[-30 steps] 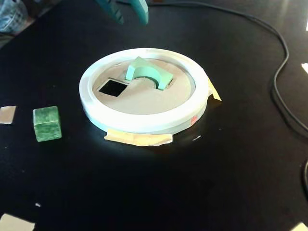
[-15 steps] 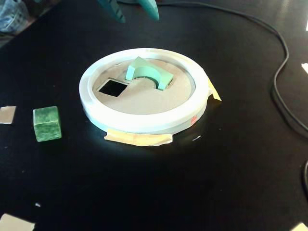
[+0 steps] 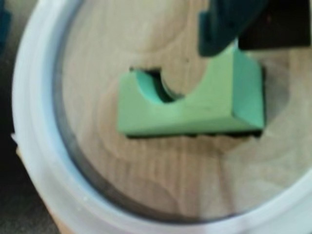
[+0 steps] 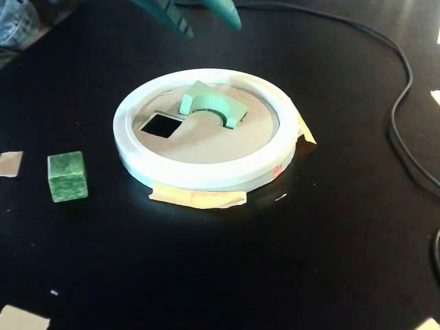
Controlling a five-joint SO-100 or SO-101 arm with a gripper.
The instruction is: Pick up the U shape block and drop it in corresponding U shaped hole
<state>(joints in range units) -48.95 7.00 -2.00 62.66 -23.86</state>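
Note:
The pale mint U shape block [image 4: 210,104] [image 3: 190,105] rests tilted in the U shaped hole [image 3: 152,73] of the tan disc [image 4: 206,141] and stands partly above the disc's surface. Only dark slivers of that hole show around the block. A white ring [image 4: 206,172] [image 3: 39,146] rims the disc. My gripper [image 4: 206,24] hangs open above the disc's far edge, clear of the block and holding nothing. In the wrist view the gripper [image 3: 109,36] shows as one dark teal finger [image 3: 222,27] over the block's right arm and a sliver of the other at the left edge.
A smaller square cutout [image 4: 161,126] lies left of the block in the disc. A darker marbled green cube [image 4: 67,176] stands on the black table left of the ring. Tan tape [image 4: 196,198] holds the ring's front. A black cable [image 4: 399,103] runs along the right.
The gripper's fingertips have shifted to the right near the top edge of the fixed view. The block stays in the hole and has hardly moved.

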